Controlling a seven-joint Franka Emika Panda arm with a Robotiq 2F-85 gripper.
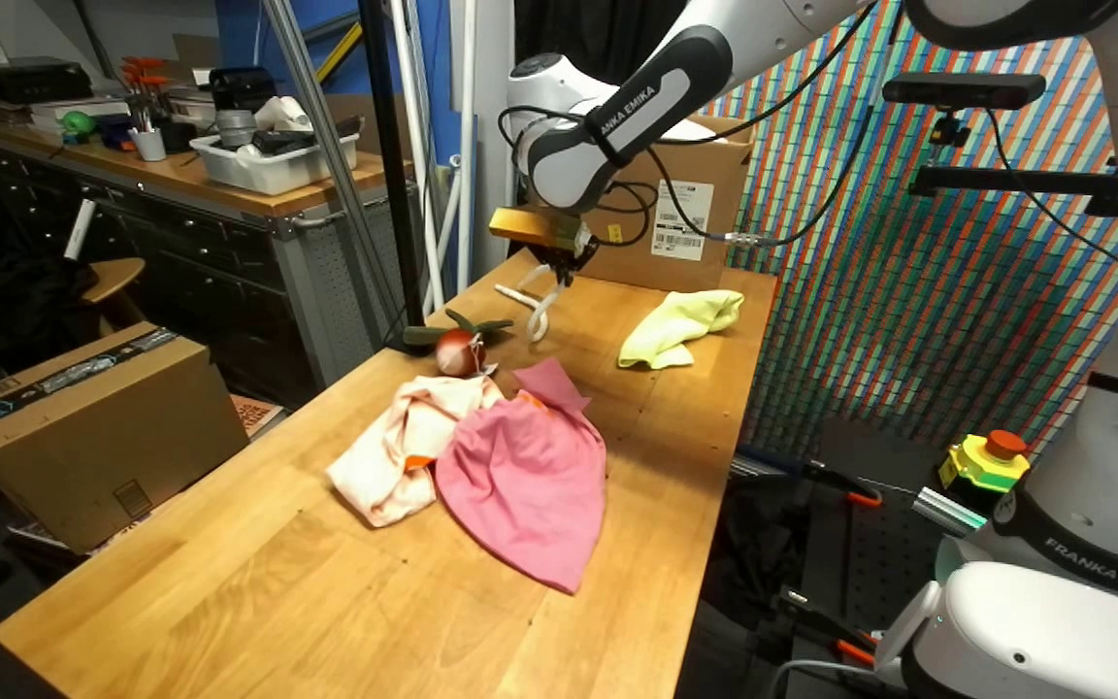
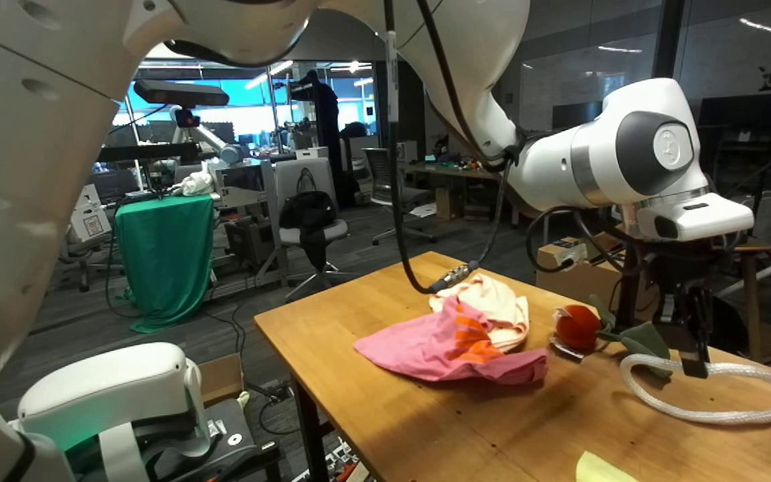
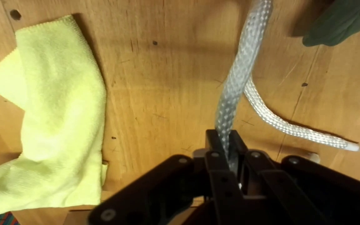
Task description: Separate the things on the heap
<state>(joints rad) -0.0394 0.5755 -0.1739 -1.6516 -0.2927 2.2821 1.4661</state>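
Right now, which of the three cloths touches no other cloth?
The yellow-green cloth: it lies apart, while the pink cloth and cream cloth touch each other.

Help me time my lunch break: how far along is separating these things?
Done, it seems: the folded yellow-green fabric cloth lies by itself. In hand: the gripper is shut on the white braided cord. Apparently left: the rumpled pink fabric cloth lies against the crumpled cream cloth; a round red thing with green leaves sits near.
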